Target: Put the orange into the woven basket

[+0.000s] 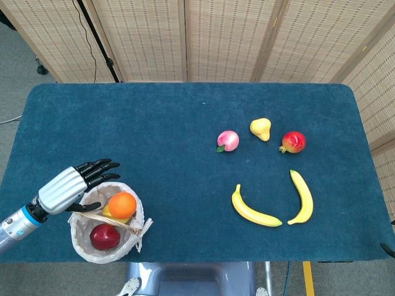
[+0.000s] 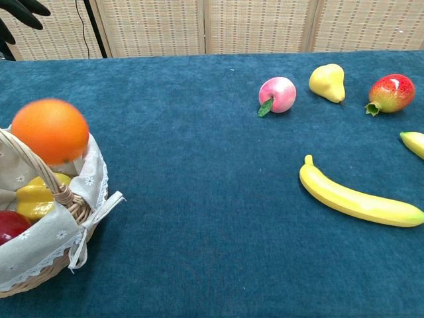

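Note:
The orange (image 1: 122, 204) (image 2: 50, 131) is free of my hand and is falling into the woven basket (image 1: 81, 243) (image 2: 40, 275), slightly blurred in the chest view. In the basket lie a yellow fruit (image 2: 34, 199) and a red fruit (image 1: 104, 236). My left hand (image 1: 74, 186) hovers just left of and above the basket with its fingers spread and nothing in them; only its black fingertips (image 2: 23, 8) show in the chest view. My right hand shows only its black fingertips, at the right edge of the head view.
On the right half of the blue table (image 1: 166, 142) lie a pink peach (image 1: 228, 140), a yellow pear (image 1: 261, 129), a red pomegranate (image 1: 293, 142) and two bananas (image 1: 254, 210) (image 1: 302, 197). The basket stands near the table's front left edge.

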`<state>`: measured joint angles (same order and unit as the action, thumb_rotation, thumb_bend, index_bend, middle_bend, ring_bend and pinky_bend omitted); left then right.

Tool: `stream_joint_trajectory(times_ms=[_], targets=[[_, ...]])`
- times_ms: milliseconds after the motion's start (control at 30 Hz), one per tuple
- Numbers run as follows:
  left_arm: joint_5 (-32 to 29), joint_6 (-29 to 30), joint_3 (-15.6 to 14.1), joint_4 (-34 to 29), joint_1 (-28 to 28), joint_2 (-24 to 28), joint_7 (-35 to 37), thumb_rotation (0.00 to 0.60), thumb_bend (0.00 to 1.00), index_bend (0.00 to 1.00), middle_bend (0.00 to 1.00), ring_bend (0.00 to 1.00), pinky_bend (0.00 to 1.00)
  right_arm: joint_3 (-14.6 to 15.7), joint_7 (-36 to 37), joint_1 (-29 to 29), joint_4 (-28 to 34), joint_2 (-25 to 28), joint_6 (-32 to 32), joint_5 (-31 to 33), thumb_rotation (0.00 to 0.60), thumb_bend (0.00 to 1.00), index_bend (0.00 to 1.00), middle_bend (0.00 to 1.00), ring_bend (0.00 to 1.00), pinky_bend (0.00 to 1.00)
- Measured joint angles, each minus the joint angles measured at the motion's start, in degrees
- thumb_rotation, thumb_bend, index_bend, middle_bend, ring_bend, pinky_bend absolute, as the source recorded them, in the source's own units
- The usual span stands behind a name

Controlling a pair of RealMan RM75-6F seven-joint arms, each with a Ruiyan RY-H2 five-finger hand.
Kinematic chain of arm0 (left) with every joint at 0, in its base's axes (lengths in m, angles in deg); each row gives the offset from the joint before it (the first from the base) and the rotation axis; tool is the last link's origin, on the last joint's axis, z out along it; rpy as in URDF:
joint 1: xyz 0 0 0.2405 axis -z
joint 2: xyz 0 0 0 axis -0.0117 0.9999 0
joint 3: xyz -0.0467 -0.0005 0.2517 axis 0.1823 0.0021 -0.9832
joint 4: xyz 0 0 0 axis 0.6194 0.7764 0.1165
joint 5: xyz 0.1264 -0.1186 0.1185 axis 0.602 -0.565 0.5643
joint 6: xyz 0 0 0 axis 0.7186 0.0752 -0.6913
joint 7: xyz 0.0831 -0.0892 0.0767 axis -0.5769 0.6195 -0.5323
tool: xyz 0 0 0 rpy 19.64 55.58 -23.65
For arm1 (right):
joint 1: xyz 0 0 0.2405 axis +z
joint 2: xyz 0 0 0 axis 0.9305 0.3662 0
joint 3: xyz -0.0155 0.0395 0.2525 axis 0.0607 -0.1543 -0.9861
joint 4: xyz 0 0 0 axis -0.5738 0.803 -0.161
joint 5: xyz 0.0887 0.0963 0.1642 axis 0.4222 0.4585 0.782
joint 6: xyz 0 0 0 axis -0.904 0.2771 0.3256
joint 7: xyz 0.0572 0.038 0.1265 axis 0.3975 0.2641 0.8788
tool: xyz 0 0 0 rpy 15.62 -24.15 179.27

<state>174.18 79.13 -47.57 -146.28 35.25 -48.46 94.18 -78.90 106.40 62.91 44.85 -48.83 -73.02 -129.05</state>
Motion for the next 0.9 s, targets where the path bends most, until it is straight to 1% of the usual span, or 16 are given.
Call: stream_joint_trajectory(times_ms=[200, 400, 500, 633, 900], targets=[[-0.25, -0.10, 0.40, -0.37, -0.34, 0.28, -0.25, 0.600, 0.19, 0.19, 0.11, 0.08, 0.27, -0.05, 0.09, 0.08, -0.11, -0.13, 0.09, -0.11, 0.600, 0.00, 0.43, 0.21, 0.24, 0.17], [-3.24, 0.15, 1.45, -0.20, -1.72, -0.08, -0.61, 0.600, 0.19, 0.19, 0.11, 0.08, 0.27, -0.68, -0.76, 0.57, -0.30, -0.37, -0.40, -0.35, 0.600, 0.00, 0.42, 0.21, 0.24, 0.17], [-6.02, -0.01, 2.30, 0.15, -2.72, -0.43, -1.31, 0.600, 0.19, 0.17, 0.10, 0.08, 0.27, -1.15, -2.52, 1.22, -0.18, -0.55, -0.67, -0.75, 0.600, 0.00, 0.41, 0.21, 0.24, 0.17], [-11.37, -1.14, 3.76, 0.62, -4.29, -1.01, -3.09, 0.600, 0.19, 0.13, 0.09, 0.07, 0.27, -1.95, -5.78, 2.43, 0.00, -1.04, -0.95, -1.25, 0.600, 0.00, 0.40, 0.21, 0.24, 0.17], [-23.75, -3.53, 7.22, 3.42, -8.67, -3.98, -7.76, 0.600, 0.19, 0.12, 0.09, 0.07, 0.25, -3.82, -12.95, 6.04, 0.14, -3.40, -1.12, -2.69, 0.600, 0.00, 0.36, 0.19, 0.20, 0.15]])
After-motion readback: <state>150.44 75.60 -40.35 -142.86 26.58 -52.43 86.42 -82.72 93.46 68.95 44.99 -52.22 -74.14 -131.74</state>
